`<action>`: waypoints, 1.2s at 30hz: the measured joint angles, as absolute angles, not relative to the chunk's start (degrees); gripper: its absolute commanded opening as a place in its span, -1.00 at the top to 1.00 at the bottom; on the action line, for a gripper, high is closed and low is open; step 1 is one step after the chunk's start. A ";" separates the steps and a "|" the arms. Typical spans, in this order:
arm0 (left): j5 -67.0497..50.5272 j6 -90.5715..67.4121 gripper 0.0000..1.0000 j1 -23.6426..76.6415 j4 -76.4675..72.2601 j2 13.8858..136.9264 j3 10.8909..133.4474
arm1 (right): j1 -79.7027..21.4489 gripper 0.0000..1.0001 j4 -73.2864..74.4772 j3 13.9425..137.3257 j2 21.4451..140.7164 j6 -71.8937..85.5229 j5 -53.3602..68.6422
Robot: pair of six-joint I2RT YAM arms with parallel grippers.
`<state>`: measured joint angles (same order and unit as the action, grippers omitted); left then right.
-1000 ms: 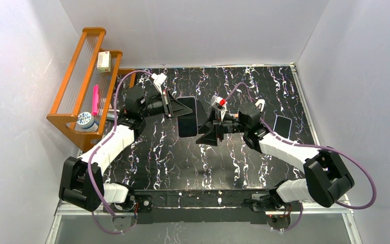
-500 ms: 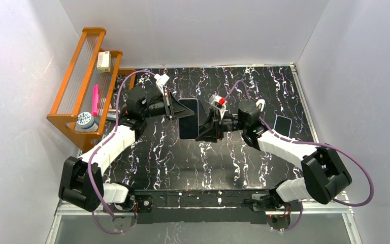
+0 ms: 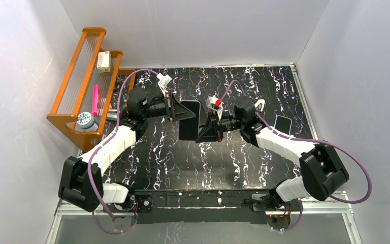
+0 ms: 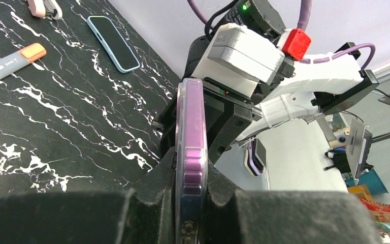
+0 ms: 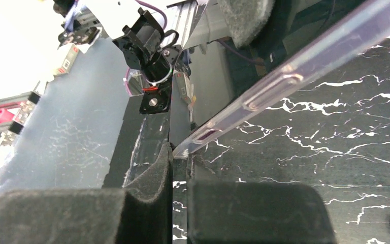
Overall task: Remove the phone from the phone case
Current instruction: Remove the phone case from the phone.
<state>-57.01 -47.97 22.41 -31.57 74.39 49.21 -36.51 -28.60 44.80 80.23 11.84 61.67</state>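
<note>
One camera hangs high over the near edge of the marbled table (image 3: pixel 233 168), looking down and forward across all of it. The left wrist camera sits tight against the cased phone (image 4: pixel 191 152), sighting along its edge toward the right arm (image 4: pixel 330 71). The right wrist camera looks back, low and close. All three share that phone.

Plain white walls (image 3: pixel 193 30) box in a black marbled tabletop (image 3: pixel 183 162) (white-veined, evenly lit); a wooden rack (image 3: pixel 71 71) stands at ten o'clock.

Marbled table (image 3: pixel 183 162) bears a spare phone (image 3: pixel 283 123), white stick (image 4: pixel 12 62).
</note>
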 measured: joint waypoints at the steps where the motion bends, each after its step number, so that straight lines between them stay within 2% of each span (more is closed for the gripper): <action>1: -56.95 -47.94 1.00 22.46 -31.64 74.39 49.21 | -36.56 0.97 -27.16 45.32 80.23 10.41 61.65; 23: -53.08 -47.51 1.00 22.24 -29.34 77.06 49.28 | -38.35 0.97 -4.75 54.22 83.64 -11.68 55.22; 33: -49.60 -53.60 1.00 23.64 -27.40 77.95 50.65 | -39.72 0.97 -9.02 54.50 84.38 -18.26 45.98; 36: -49.30 -53.98 1.00 23.73 -27.42 77.89 50.65 | -39.70 0.66 -11.64 53.12 83.55 -16.10 44.18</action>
<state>-49.30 -53.98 23.73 -27.42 77.89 50.65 -39.70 -11.64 53.12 83.55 -16.10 44.18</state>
